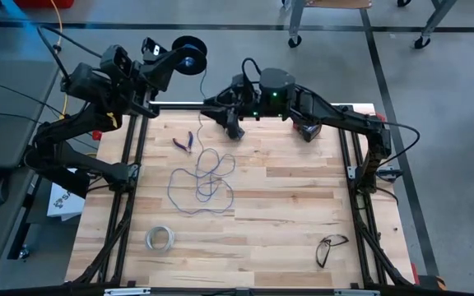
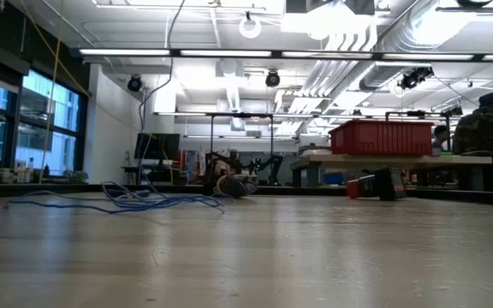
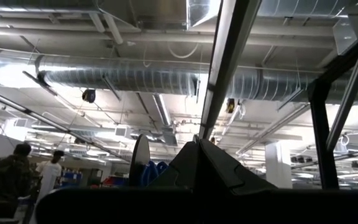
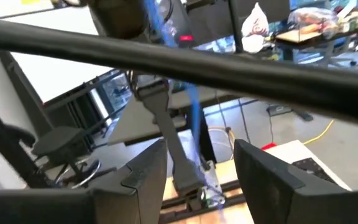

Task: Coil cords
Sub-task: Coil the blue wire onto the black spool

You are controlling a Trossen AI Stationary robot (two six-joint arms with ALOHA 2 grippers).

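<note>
— Blue-grey wire (image 1: 202,182), where does it lie?

— Loose loops on my wooden table (image 1: 286,222) near the middle, one strand climbing toward the far edge. Nearer than that sit a whitish tape ring (image 1: 160,238) and black glasses (image 1: 330,247).

— And your claws?

— My right gripper (image 1: 232,123) hangs over the far edge, fingers apart, the wire running between them. Beyond the table, my left gripper (image 1: 168,63) is closed, at the dark spool (image 1: 189,54).
</note>
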